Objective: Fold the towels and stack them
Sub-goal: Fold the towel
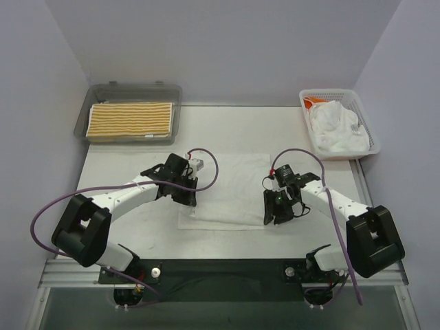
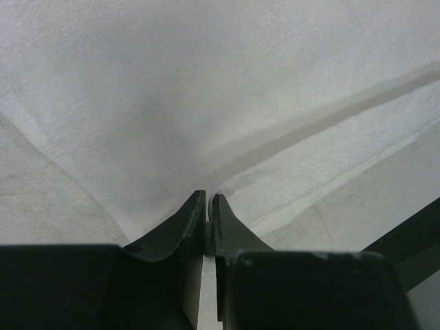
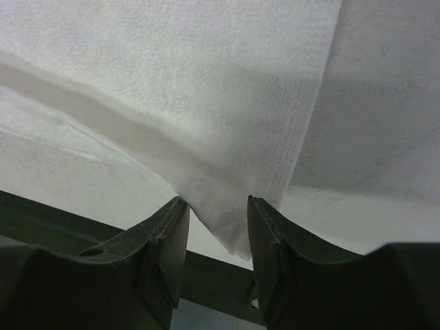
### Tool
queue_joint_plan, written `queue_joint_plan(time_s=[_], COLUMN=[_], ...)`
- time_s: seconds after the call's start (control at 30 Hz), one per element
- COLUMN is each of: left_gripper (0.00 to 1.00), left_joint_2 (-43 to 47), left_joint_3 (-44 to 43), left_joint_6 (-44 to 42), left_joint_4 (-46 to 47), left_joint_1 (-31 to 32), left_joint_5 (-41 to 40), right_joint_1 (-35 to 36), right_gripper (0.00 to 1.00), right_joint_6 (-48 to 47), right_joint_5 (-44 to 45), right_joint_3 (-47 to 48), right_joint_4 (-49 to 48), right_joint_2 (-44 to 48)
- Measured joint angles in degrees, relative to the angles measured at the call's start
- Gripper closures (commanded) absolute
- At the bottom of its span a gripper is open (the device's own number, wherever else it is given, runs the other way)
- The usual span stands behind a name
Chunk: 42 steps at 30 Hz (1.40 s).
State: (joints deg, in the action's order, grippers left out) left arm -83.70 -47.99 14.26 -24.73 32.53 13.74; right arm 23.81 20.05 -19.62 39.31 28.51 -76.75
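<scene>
1. The white towel lies flat in the middle of the frame.
2. The left gripper is squeezed tight on a pinch of the towel's left edge.
3. The right gripper is partly open. The towel's lower right corner sits between its fingers, not pinched.
4. To fold well, I think the right one should close first. Then both should lift together and lay the edges down evenly.
5. A yellow striped towel waits in the tray, upper left. More white towels fill the basket, upper right.
6. No words or labels can be read.
</scene>
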Motion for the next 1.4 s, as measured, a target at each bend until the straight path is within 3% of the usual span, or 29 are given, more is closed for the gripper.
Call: queue_joint_plan(time_s=[0.03,0.17,0.23,0.53,0.73,1.0,1.4], left_gripper=[0.87,0.87,0.92,1.0,1.0,1.0,1.0], left_joint_2=[0.0,0.0,0.0,1.57,1.92,-4.92,-17.49], left_joint_3=[0.0,-0.07,-0.09,-4.11,-15.34,-34.21,-43.6], left_joint_6=[0.0,-0.04,-0.13,-1.66,-4.31,-7.76,-8.48], left_joint_4=[-0.02,-0.2,-0.22,-2.8,-3.74,1.51,12.2], left_joint_1=[0.0,0.0,-0.02,-1.7,-6.93,-10.36,-11.93], left_joint_5=[0.0,-0.02,-0.02,-2.08,-6.08,-12.24,-14.19], right_joint_1=[0.26,0.61,0.61,0.66,0.48,-3.56,-8.35], right_gripper=[0.63,0.95,1.0,1.0,1.0,1.0,1.0], right_joint_6=[0.02,0.44,0.63,-0.81,-3.8,-7.06,-11.67], right_joint_5=[0.24,1.27,1.68,6.84,13.09,17.97,18.47], right_joint_3=[0.0,0.0,0.07,8.31,27.1,54.07,79.47], right_joint_4=[0.0,0.04,0.07,4.39,7.3,7.96,8.66], right_joint_2=[-0.24,-0.85,-0.87,-0.72,-2.82,-15.82,-32.5])
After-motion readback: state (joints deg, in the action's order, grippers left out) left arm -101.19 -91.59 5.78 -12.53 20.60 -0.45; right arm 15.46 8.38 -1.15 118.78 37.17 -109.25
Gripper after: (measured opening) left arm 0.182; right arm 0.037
